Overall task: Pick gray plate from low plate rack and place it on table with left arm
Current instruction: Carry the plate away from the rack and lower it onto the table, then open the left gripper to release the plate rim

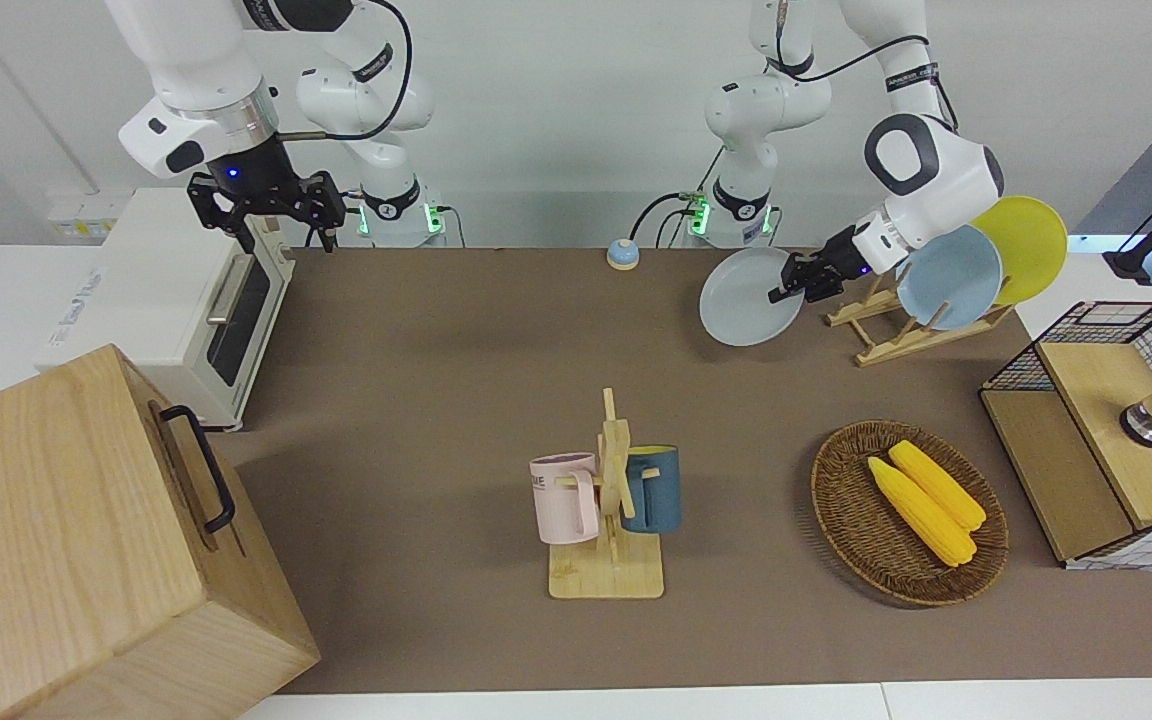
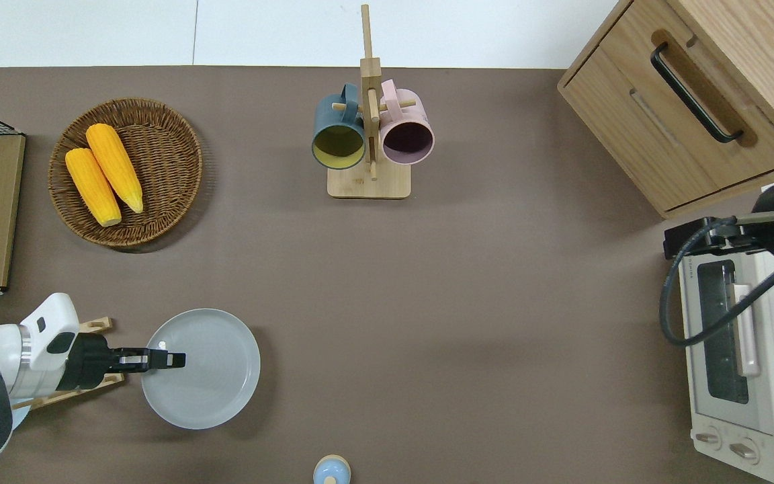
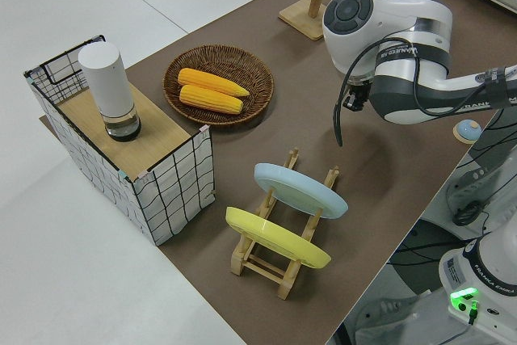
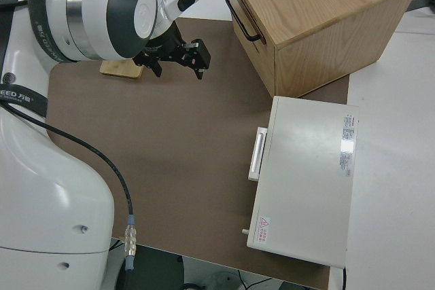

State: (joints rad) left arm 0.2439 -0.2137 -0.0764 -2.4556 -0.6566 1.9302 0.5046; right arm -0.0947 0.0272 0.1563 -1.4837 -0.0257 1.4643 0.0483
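Note:
My left gripper (image 1: 787,286) is shut on the rim of the gray plate (image 1: 744,300), holding it close to level and clear of the low plate rack (image 1: 898,331). In the overhead view the gray plate (image 2: 207,376) hangs over bare table (image 2: 494,302) just beside the low plate rack (image 2: 96,326), toward the right arm's end, with the left gripper (image 2: 173,359) reaching in over its edge. The rack (image 3: 283,258) still carries a light blue plate (image 3: 300,189) and a yellow plate (image 3: 276,237). In the left side view the arm hides the gray plate. The right gripper (image 1: 278,212) is parked and open.
A wicker basket (image 2: 158,202) with two corn cobs lies farther from the robots than the rack. A mug stand (image 2: 368,181) holds two mugs mid-table. A small bell (image 2: 331,470) sits near the robots' edge. A wire crate (image 1: 1096,440), toaster oven (image 1: 186,300) and wooden cabinet (image 1: 76,540) line the ends.

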